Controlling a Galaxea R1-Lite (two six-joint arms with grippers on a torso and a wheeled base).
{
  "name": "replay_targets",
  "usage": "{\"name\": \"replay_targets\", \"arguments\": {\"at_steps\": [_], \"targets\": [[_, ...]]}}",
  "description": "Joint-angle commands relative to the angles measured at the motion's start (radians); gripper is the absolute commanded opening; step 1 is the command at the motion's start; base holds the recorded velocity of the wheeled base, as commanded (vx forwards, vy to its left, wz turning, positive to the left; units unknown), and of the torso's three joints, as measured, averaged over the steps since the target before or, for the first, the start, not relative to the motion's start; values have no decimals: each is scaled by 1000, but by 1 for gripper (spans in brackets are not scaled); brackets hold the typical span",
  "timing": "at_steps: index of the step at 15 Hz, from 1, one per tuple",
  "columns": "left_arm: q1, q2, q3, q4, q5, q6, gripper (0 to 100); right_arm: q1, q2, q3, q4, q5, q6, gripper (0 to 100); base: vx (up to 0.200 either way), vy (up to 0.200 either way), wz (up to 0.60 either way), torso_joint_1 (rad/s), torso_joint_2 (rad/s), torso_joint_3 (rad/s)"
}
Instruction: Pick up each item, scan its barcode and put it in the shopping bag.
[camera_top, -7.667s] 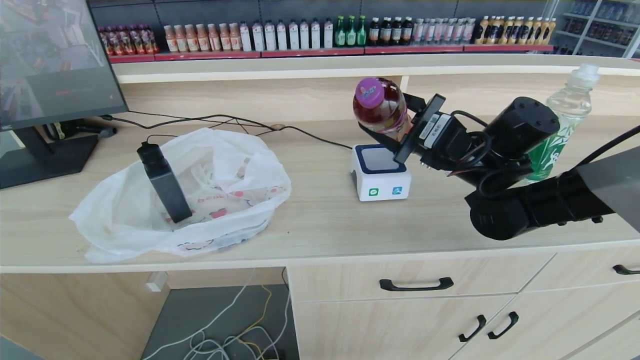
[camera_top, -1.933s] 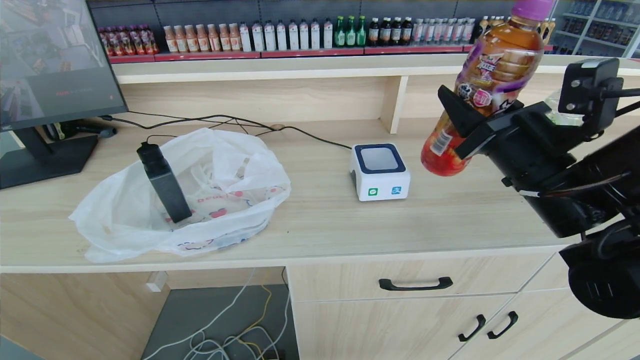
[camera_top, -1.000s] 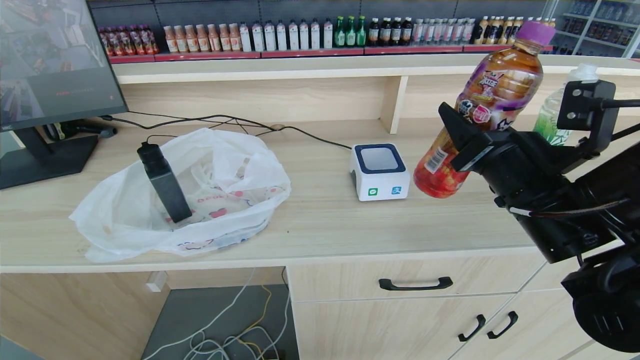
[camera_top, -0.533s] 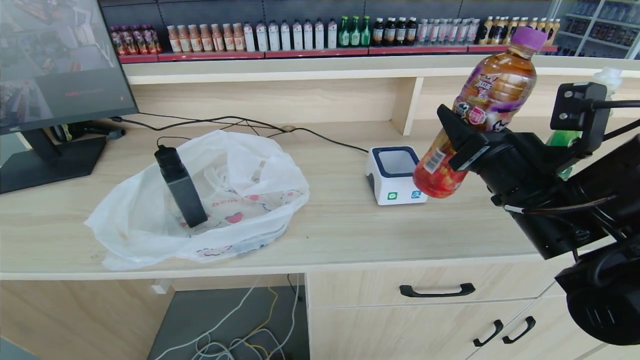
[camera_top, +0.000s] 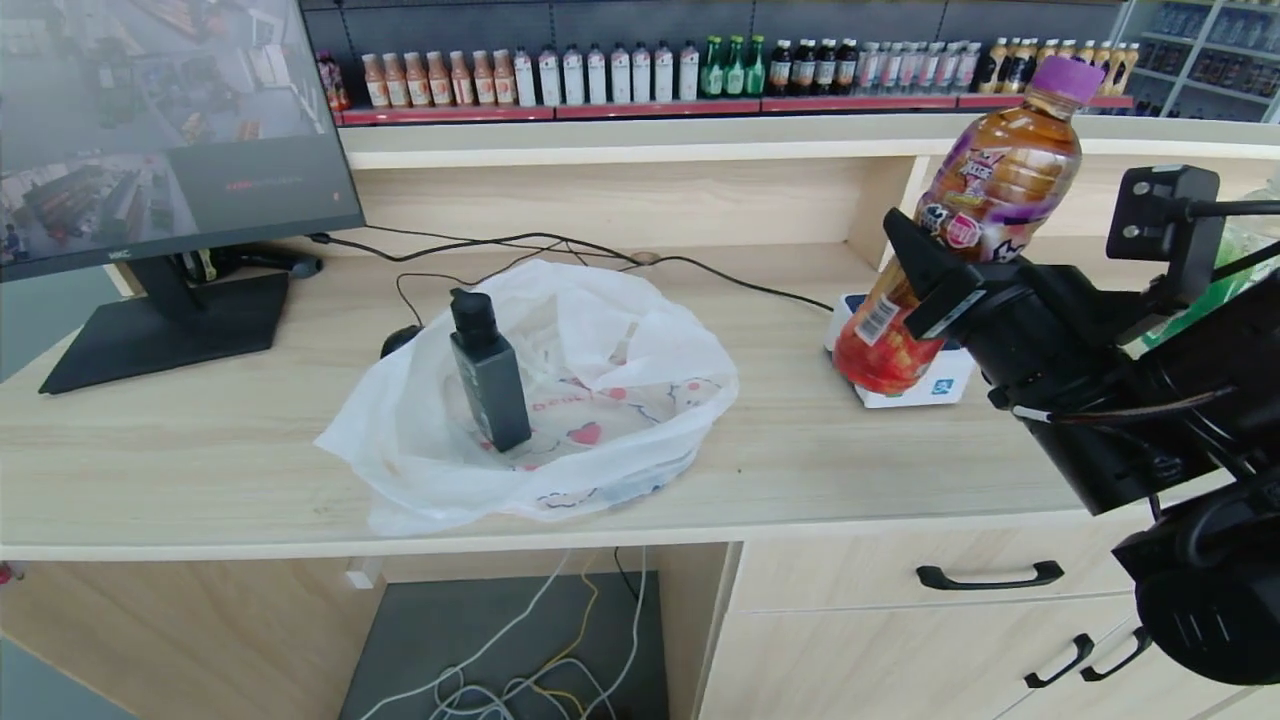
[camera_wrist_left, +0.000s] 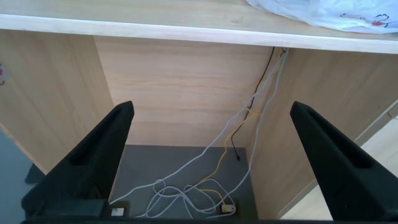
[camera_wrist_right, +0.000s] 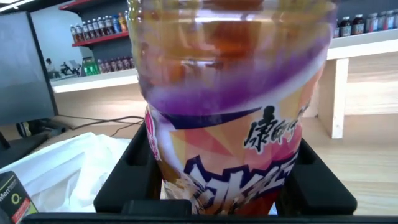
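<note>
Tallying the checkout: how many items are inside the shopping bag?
1: the dark bottle stands in the shopping bag; its folds may hide others. The tea bottle is outside it, in the right hand.

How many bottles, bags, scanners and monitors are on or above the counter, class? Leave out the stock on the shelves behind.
Bottles: 3 (tea bottle held in the right pincer, dark bottle standing in the bag, green-labelled bottle partly hidden)
Bags: 1 (shopping bag)
Scanners: 1 (barcode scanner)
Monitors: 1 (monitor)
Total: 6
</note>
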Motion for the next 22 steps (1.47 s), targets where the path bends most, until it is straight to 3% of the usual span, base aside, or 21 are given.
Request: {"name": "replay_targets", "arguments": {"at_steps": [1, 8, 20, 22], "targets": [[0, 0, 0, 0, 0, 0, 100, 2, 0, -5, -2, 0, 0, 0, 0, 200, 0, 2, 2, 7], [0, 0, 0, 0, 0, 0, 100, 19, 0, -11, -2, 3, -5, 0, 0, 200, 0, 1, 4, 3], [0, 0, 0, 0, 0, 1, 100, 31, 84, -77, -2, 7, -32, 0, 0, 0, 0, 0, 0, 0], [0, 0, 0, 0, 0, 1, 100, 33, 108, -82, -2, 70, -71, 0, 0, 0, 0, 0, 0, 0]]}}
